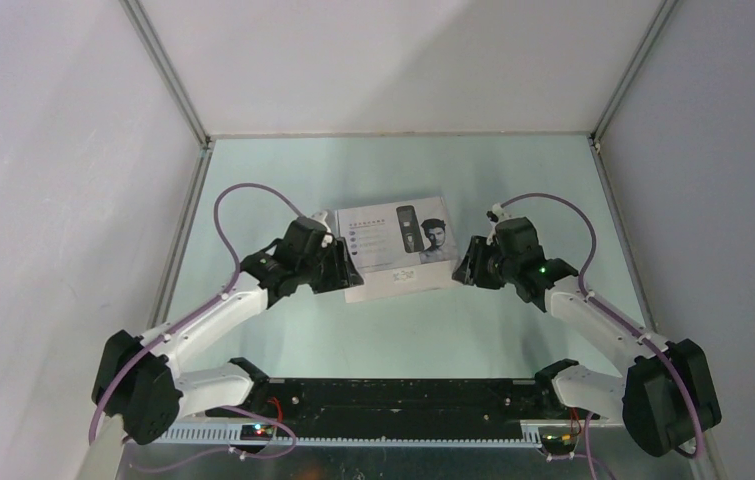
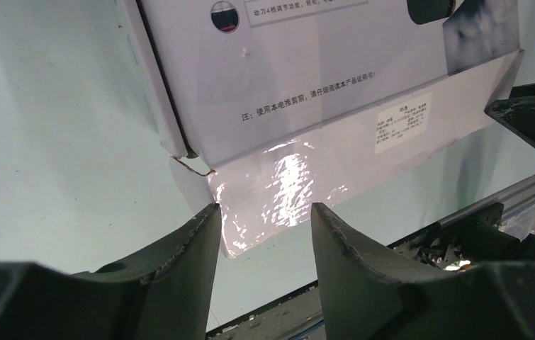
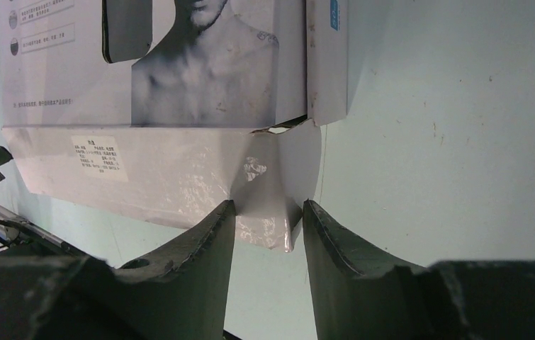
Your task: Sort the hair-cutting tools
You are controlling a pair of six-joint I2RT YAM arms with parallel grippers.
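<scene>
- Left fingers (image 2: 204, 230): apart, straddling the flap (image 2: 285, 177) of the box (image 2: 300, 64); glossy card could slip free.
- Right fingers (image 3: 218, 227): around the flap corner, clamp unclear; uneven pull might tear it.

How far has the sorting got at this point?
Done: nothing sorted; the box is closed and no tools show. In hand: opening it. The right claw pinches a buckled corner of the front flap; the left claw straddles the other corner, grip unclear. Left: open the box, take the tools out, sort them.
</scene>
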